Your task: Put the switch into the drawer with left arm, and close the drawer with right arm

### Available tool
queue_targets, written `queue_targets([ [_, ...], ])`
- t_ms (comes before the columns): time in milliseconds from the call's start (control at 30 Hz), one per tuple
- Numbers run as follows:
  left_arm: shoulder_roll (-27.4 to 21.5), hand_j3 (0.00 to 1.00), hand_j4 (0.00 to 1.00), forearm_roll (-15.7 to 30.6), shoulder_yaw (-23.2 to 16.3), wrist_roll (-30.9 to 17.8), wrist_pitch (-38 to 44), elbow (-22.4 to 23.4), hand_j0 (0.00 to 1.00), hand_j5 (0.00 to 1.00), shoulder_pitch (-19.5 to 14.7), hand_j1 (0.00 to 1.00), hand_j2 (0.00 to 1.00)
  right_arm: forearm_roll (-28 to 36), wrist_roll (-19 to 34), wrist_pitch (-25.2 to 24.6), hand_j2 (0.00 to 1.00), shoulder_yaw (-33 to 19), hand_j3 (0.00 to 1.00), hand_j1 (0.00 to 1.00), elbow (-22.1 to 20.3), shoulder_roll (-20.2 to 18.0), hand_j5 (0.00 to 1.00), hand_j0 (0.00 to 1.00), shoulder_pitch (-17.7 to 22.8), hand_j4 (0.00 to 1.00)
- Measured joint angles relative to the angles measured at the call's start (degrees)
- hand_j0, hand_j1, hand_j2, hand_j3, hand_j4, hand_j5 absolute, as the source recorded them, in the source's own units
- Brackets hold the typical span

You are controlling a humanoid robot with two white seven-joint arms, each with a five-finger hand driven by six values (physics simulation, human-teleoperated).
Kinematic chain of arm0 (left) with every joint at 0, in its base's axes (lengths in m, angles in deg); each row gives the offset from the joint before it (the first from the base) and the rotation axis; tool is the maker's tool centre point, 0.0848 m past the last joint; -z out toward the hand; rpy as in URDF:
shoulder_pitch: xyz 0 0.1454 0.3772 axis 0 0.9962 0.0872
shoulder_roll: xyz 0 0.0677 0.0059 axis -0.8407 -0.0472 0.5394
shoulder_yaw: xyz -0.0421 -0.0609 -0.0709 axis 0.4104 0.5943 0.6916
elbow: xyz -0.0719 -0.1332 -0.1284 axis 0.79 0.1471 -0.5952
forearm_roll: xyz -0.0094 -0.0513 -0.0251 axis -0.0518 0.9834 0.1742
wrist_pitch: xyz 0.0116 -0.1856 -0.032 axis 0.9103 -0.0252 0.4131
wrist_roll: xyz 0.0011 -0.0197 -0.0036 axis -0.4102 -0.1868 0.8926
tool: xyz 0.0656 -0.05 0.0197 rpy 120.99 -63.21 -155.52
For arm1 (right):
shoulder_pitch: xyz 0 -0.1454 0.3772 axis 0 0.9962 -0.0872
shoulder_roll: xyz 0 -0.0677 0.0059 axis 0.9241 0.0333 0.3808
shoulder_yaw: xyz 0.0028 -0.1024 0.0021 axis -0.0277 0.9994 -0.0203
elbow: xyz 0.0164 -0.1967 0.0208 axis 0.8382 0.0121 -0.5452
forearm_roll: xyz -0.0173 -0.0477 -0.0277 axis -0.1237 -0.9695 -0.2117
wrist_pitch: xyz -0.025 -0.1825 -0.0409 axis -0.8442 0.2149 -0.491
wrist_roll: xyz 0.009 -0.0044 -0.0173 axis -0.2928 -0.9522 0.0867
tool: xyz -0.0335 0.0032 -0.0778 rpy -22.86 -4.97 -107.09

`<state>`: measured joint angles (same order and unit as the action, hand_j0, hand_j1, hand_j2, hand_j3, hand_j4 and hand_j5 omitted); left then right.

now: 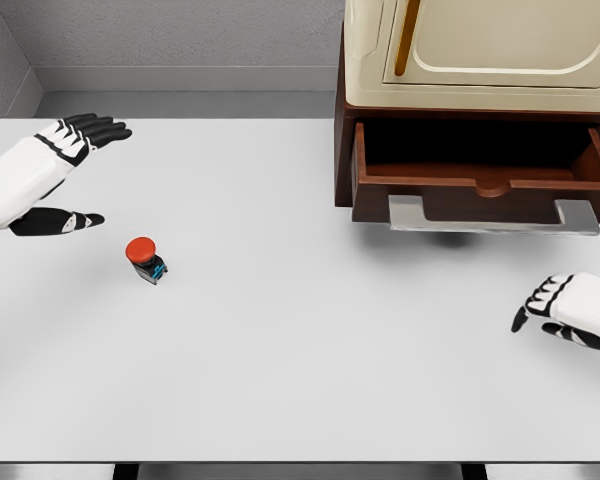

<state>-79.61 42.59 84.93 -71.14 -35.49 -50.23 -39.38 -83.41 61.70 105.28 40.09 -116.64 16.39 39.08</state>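
cabinet: top and right side cut off by the frame
drawer: floor hidden behind its front panel
right hand: wrist cut off at the right edge

White table fills most of the view, surface plain and matte. Dark legs show under its near edge at 5 and 7 o'clock. Cream cabinet stands on the table at 1 o'clock, cut off by the top and right edges; dark brown base beneath it. Cabinet door has a raised rounded panel and an orange-brown handle, upright, slightly tilted, near the door's left side. Grey wall behind, from 10 to 12 o'clock.
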Motion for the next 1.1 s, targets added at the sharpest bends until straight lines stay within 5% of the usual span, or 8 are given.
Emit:
queue_targets([
  [267, 1.1, 1.0, 1.0, 1.4, 0.0, 0.3, 0.0, 0.3, 1.0, 1.0, 0.4, 1.0, 1.0, -1.5, 0.5, 0.0, 0.57, -0.4, 0.57, 0.57, -0.2, 1.5, 0.57, 0.57, -1.8, 0.57],
  [367, 1.5, 1.0, 1.0, 7.4, -3.1, 0.4, 0.0, 0.9, 1.0, 1.0, 0.3, 1.0, 1.0, -2.1, 0.6, 0.0, 0.58, -0.6, 0.58, 0.58, 0.1, 3.5, 0.58, 0.58, -5.4, 0.58],
  [567, 1.3, 1.0, 1.0, 22.5, -8.1, -0.1, 0.0, 3.4, 1.0, 1.0, 0.3, 1.0, 1.0, -2.7, 0.6, 0.0, 0.58, -0.6, 0.58, 0.58, 0.1, 4.2, 0.58, 0.58, -4.6, 0.58],
  [733, 1.1, 1.0, 1.0, 31.2, -8.5, -6.4, 8.9, 7.5, 1.0, 1.0, -0.5, 1.0, 1.0, -3.1, 0.5, 0.0, 0.6, -0.5, 0.6, 0.6, 0.4, 3.9, 0.6, 0.6, -4.5, 0.6],
  [900, 1.0, 1.0, 1.0, 34.3, -8.5, -14.7, 16.0, 11.1, 1.0, 1.0, -0.6, 1.0, 1.0, -3.7, 0.5, 0.0, 0.61, -0.4, 0.61, 0.61, 0.4, 3.3, 0.61, 0.61, -4.3, 0.61],
  [1100, 0.9, 1.0, 1.0, 39.8, -8.4, -17.8, 18.2, 11.9, 1.0, 1.0, -0.4, 1.0, 1.0, -4.0, 0.2, 0.0, 0.62, -0.3, 0.62, 0.62, 0.3, 1.2, 0.62, 0.62, -3.1, 0.62],
])
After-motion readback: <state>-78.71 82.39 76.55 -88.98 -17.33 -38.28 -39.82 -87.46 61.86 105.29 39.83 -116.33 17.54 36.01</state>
